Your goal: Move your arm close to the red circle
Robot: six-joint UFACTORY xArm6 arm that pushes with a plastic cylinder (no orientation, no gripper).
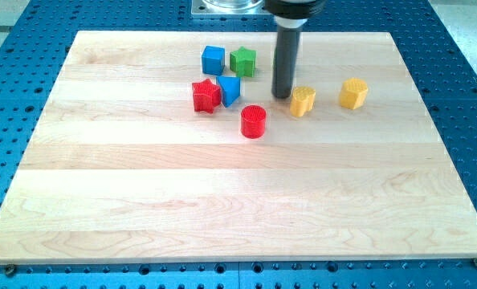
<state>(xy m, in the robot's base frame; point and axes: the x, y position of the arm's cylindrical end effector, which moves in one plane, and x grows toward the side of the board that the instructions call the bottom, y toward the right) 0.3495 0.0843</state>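
Observation:
The red circle (254, 121) is a short red cylinder near the middle of the wooden board (142, 201). My tip (282, 96) is at the end of the dark rod, up and to the right of the red circle, a short gap away. It stands just left of a yellow block (303, 101).
A red star-shaped block (206, 95) and a blue block (230, 90) sit left of my tip. A blue cube (214, 59) and a green star-shaped block (242, 61) lie above them. A second yellow block (353, 93) is further right.

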